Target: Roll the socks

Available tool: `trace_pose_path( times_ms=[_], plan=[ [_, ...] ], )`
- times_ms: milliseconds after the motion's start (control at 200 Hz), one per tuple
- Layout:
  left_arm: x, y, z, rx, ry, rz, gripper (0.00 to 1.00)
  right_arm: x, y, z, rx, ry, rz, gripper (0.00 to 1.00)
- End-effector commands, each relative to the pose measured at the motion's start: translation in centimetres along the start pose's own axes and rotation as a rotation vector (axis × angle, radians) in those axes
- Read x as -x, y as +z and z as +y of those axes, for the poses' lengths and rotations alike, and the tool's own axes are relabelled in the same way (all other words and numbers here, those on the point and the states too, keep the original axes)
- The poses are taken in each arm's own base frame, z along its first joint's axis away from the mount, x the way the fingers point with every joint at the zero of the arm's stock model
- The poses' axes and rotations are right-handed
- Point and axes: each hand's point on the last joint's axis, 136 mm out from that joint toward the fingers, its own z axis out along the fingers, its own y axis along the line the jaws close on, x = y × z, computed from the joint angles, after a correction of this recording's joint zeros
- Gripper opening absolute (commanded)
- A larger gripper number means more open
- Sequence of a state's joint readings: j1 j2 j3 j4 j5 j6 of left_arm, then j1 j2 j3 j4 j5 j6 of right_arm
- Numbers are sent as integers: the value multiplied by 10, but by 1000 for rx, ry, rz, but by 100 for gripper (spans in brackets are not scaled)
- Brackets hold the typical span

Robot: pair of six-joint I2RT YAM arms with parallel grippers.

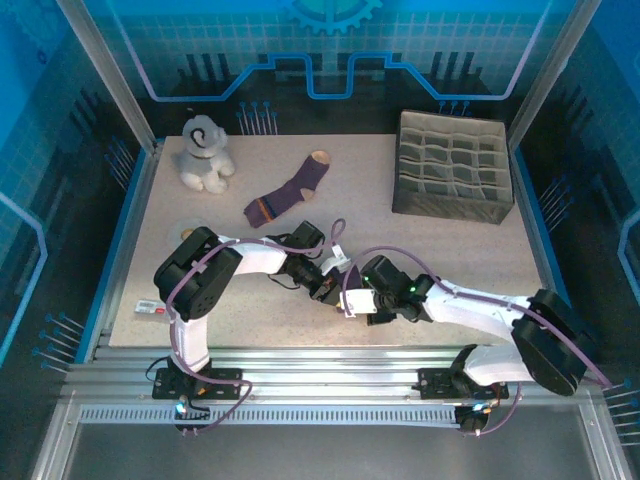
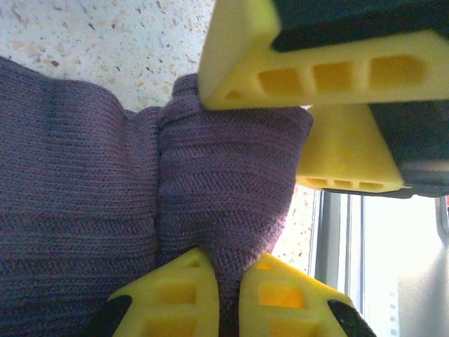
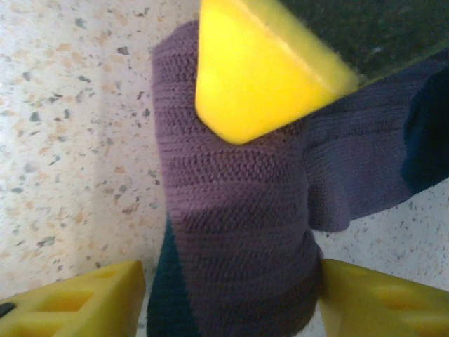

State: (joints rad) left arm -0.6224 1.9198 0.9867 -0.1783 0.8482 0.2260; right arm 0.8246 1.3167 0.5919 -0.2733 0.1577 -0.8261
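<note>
Your left gripper [image 2: 230, 263] is closed down to a narrow slit, with a fold of the navy-toed sock [image 3: 231, 203] pinched between its two yellow fingers [image 2: 168, 302]. From that wrist you see the purple knit running up out of the pinch and spreading left across the speckled table [image 1: 430, 260].

Your right gripper [image 3: 231, 281] stands wide open and straddles the same sock. The bunched purple body sits between its fingers [image 3: 386, 302], touching the one on the right of that view and lying just beside the other. You cannot tell whether they press on it. One finger of the left gripper comes in from above and rests on the sock's upper part, with a dark navy patch off to the right.

From overhead, both grippers meet near the middle of the table's near half. The tan-toed sock [image 1: 290, 192] lies flat farther back, well apart from both grippers, between a grey plush toy [image 1: 205, 155] and a divided box [image 1: 452, 165].
</note>
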Motion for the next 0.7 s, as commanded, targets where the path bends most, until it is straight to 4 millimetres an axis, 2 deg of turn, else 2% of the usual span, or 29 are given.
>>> trace_pose_path(
  times_ms=[0, 60, 195, 290, 405, 530, 695],
  plan=[
    [-44, 7, 16, 41, -152, 123, 0, 10, 5, -9, -37, -30, -2, 59],
    [-45, 6, 16, 41, -153, 122, 0, 11, 8, -8, -35, -31, -1, 53],
    [-42, 1, 20, 91, -131, 99, 0, 13, 12, -3, -43, -40, 7, 18],
    [-33, -8, 21, 147, -94, 50, 13, 11, 13, 2, -43, -57, 31, 1],
    [-22, -19, 17, 185, -59, 11, 23, 8, 16, 9, -20, -69, 67, 0],
    [-8, -32, 12, 193, -58, -41, 29, 6, 20, 17, 18, -66, 97, 0],
    [5, -54, 8, 207, -71, -110, 31, 3, 24, 25, 42, -64, 125, 0]
  ],
)
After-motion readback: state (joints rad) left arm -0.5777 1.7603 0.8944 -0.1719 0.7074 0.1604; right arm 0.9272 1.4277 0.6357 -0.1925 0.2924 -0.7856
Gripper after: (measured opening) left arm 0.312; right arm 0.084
